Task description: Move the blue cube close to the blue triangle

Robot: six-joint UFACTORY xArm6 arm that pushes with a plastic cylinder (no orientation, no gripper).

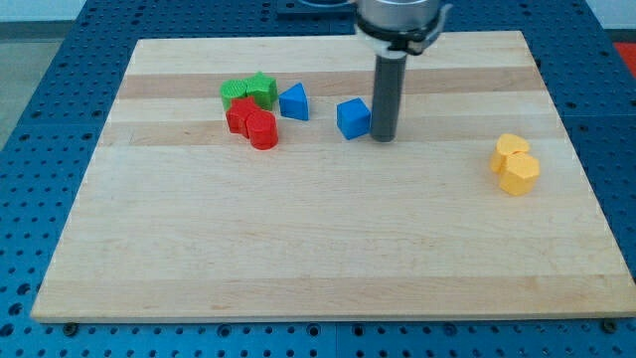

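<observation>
Handless, my tip stood just right of the blue cube; you had to push straight left toward the blue triangle.

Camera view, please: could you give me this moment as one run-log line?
my tip: at blue cube, view's right side | blue triangle: left of cube, apart | step: push not finished

Pale wood board under me, grain in long strips running left to right, even light, soft shadows. Beyond its edges on all sides of me: blue perforated table, regular holes. Grey strip at view's top, behind me.
</observation>
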